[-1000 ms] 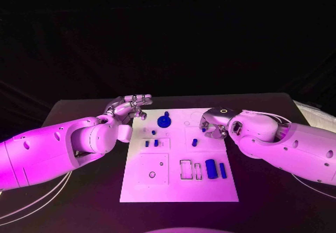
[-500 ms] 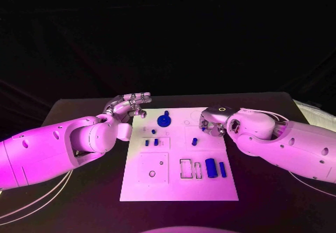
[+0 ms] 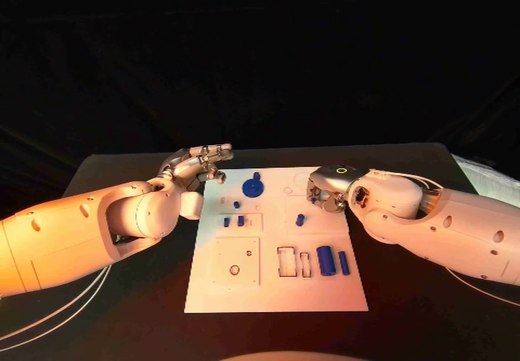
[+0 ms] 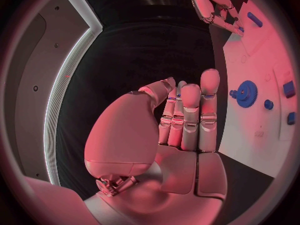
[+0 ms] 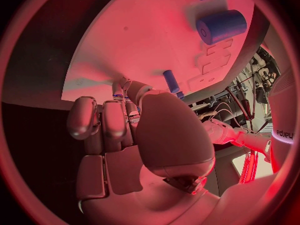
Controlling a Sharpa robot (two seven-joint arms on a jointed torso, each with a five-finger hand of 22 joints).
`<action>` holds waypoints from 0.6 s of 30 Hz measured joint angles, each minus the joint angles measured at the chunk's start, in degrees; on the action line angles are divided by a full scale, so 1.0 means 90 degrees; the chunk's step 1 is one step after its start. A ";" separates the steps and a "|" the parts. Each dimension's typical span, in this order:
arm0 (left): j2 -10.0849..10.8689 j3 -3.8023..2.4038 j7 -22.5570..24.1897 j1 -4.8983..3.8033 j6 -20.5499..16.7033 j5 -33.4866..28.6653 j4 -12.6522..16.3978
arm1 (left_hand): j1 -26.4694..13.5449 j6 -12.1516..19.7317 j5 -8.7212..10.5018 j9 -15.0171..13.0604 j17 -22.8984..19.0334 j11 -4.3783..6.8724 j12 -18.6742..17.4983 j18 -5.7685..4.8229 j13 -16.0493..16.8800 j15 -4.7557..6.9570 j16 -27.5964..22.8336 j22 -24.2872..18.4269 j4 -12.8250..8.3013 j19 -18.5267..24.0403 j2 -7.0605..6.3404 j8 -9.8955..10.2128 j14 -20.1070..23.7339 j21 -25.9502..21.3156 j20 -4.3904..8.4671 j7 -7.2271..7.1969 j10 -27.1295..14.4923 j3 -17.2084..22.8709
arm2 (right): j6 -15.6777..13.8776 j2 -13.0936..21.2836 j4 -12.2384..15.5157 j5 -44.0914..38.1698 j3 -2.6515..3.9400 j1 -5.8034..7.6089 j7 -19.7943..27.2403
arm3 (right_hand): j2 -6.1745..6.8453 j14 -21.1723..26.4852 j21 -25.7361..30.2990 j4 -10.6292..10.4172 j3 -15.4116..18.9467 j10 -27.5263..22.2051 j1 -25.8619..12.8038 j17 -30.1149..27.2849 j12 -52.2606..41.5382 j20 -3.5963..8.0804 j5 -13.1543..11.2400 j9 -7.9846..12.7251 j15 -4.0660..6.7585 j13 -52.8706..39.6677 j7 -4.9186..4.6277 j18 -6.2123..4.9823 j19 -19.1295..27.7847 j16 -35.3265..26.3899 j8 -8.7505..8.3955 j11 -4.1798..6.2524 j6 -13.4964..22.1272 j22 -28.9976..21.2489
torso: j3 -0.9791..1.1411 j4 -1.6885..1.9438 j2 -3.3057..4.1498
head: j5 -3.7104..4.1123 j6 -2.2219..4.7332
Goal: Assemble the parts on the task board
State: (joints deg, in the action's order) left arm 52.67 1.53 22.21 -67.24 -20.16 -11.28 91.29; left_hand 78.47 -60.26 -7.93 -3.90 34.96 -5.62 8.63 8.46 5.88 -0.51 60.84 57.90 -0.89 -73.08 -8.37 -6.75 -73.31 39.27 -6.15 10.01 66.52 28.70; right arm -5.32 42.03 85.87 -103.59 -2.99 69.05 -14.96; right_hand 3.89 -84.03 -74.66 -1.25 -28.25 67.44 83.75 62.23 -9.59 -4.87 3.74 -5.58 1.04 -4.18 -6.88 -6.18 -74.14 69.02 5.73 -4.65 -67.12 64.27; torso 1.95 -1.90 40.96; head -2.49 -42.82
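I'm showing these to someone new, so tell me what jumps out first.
The white board lies in the middle of the black table, dotted with small blue parts, the blue gear near its far edge standing out most. Two big white arms close in from both sides: the left hand hovers by the board's far left corner, holding nothing, while the right hand curls over the board's far right part.

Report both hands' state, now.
Left hand: open, holding nothing, beside the task board.
Right hand: over the board, fingers curled; seems to hold a small blue part.

Dim room, warm light overhead; wrist views bend at edges.
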 measured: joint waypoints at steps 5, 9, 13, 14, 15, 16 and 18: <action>0.0004 0.0000 0.0002 0.0000 0.0007 -0.0004 -0.0010 | 0.0000 0.0001 0.0000 -0.0001 -0.0011 -0.0020 0.0028 0.0000 0.0000 -0.0022 0.0000 -0.0017 -0.0018 0.0000 0.0000 0.0000 0.0022 -0.0026 0.0000 -0.0001 -0.0020 -0.0018 | -0.0195 0.0087 0.0089 -0.0007 -0.0009 -0.0026 -0.0038 | 0.0098 0.0000 -0.0034 0.0008 -0.0008 0.0181 -0.0204 0.0000 0.0062 -0.0007 -0.0001 -0.0011 0.0000 0.0017 -0.0006 0.0000 -0.0007 0.0025 0.0000 0.0129 -0.0007 0.0047 | 0.0000 0.0001 -0.0004 | 0.0001 -0.0010; 0.0010 0.0000 0.0003 0.0001 0.0019 -0.0006 -0.0038 | 0.0002 0.0001 0.0000 -0.0001 -0.0015 -0.0021 0.0028 0.0000 0.0000 -0.0022 0.0000 -0.0017 -0.0018 0.0000 0.0002 0.0000 0.0022 -0.0026 0.0000 -0.0001 -0.0020 -0.0018 | -0.0337 0.0170 0.0204 0.0024 0.0004 -0.0031 -0.0048 | 0.0121 0.0000 -0.0063 -0.0030 0.0030 0.0229 -0.0297 0.0022 0.0096 -0.0029 -0.0034 -0.0047 0.0000 0.0015 -0.0004 0.0000 -0.0029 0.0052 0.0000 0.0159 -0.0054 0.0073 | 0.0000 0.0001 -0.0009 | -0.0004 -0.0018; 0.0010 0.0000 0.0005 0.0001 0.0047 -0.0007 -0.0053 | 0.0026 0.0024 0.0000 -0.0001 -0.0040 -0.0021 0.0028 0.0000 -0.0001 -0.0002 -0.0035 -0.0028 -0.0018 0.0000 0.0026 0.0000 0.0044 -0.0026 0.0000 0.0020 -0.0021 -0.0018 | -0.0451 0.0273 0.0327 0.0083 0.0031 -0.0028 -0.0051 | 0.0113 0.0000 -0.0063 -0.0030 0.0030 0.0239 -0.0337 0.0036 0.0097 -0.0029 -0.0035 -0.0049 0.0000 0.0027 -0.0003 0.0000 -0.0029 0.0052 -0.0001 0.0168 -0.0054 0.0091 | 0.0001 0.0001 -0.0010 | -0.0007 -0.0020; 0.0010 0.0000 0.0005 0.0001 0.0053 -0.0007 -0.0057 | 0.0026 0.0024 0.0000 0.0000 -0.0045 -0.0021 0.0027 -0.0001 -0.0001 -0.0002 -0.0035 -0.0030 -0.0018 0.0004 0.0026 0.0000 0.0044 -0.0038 -0.0004 0.0020 -0.0021 -0.0018 | -0.0472 0.0299 0.0359 0.0099 0.0037 -0.0025 -0.0051 | 0.0106 0.0000 -0.0063 -0.0030 0.0030 0.0239 -0.0344 0.0036 0.0097 -0.0029 -0.0037 -0.0049 0.0000 0.0028 -0.0003 0.0000 -0.0029 0.0052 -0.0002 0.0168 -0.0054 0.0091 | 0.0001 0.0000 -0.0010 | -0.0007 -0.0019; 0.0010 0.0000 0.0005 0.0001 0.0060 -0.0008 -0.0061 | 0.0026 0.0024 0.0000 -0.0001 -0.0060 -0.0017 0.0027 0.0000 -0.0001 -0.0002 -0.0035 -0.0038 -0.0018 0.0022 0.0026 0.0000 0.0044 -0.0067 -0.0022 0.0020 -0.0043 -0.0018 | -0.0492 0.0327 0.0394 0.0118 0.0046 -0.0022 -0.0052 | 0.0106 0.0000 -0.0063 -0.0030 0.0030 0.0239 -0.0344 0.0036 0.0097 -0.0023 -0.0038 -0.0049 0.0000 0.0028 -0.0003 0.0000 -0.0035 0.0051 -0.0002 0.0168 -0.0054 0.0093 | 0.0002 0.0000 -0.0010 | -0.0009 -0.0017; 0.0010 0.0000 0.0005 0.0001 0.0069 -0.0008 -0.0068 | 0.0026 0.0024 0.0000 -0.0001 -0.0067 -0.0014 0.0028 0.0000 -0.0001 -0.0006 -0.0035 -0.0041 -0.0018 0.0023 0.0026 0.0000 0.0048 -0.0074 -0.0023 0.0020 -0.0059 -0.0018 | -0.0517 0.0367 0.0444 0.0144 0.0057 -0.0017 -0.0053 | 0.0106 0.0000 -0.0063 -0.0030 0.0030 0.0239 -0.0344 0.0036 0.0097 -0.0007 -0.0039 -0.0050 0.0000 0.0029 -0.0003 0.0000 -0.0051 0.0075 -0.0003 0.0168 -0.0054 0.0102 | 0.0002 0.0000 -0.0010 | -0.0011 -0.0015; 0.0009 0.0000 0.0005 0.0001 0.0083 -0.0008 -0.0075 | 0.0026 0.0024 0.0000 -0.0001 -0.0067 -0.0022 0.0027 0.0000 -0.0001 -0.0012 -0.0035 -0.0041 -0.0018 0.0025 0.0026 0.0000 0.0055 -0.0074 -0.0020 0.0020 -0.0066 -0.0018 | -0.0551 0.0427 0.0523 0.0186 0.0074 -0.0011 -0.0056 | 0.0106 0.0000 -0.0063 -0.0030 0.0030 0.0239 -0.0344 0.0036 0.0097 -0.0007 -0.0039 -0.0052 0.0000 0.0030 -0.0003 0.0000 -0.0051 0.0075 -0.0003 0.0168 -0.0054 0.0105 | 0.0004 0.0000 -0.0009 | -0.0015 -0.0013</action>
State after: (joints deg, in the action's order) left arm 52.75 1.53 22.25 -67.24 -19.41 -11.35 90.62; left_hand 78.70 -60.05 -7.93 -3.91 34.35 -5.82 8.87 8.46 5.87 -0.62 60.53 57.53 -1.05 -72.85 -8.14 -6.75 -72.82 38.60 -6.33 10.19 65.92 28.54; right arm -10.28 45.87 90.58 -101.91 -2.32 68.95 -15.47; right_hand 4.84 -84.03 -75.23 -1.52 -27.98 69.59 80.65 62.56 -8.71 -4.93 3.39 -6.04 1.04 -3.91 -6.91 -6.17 -74.60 69.70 5.70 -3.14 -67.61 65.22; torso 1.99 -1.90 40.88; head -2.63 -42.93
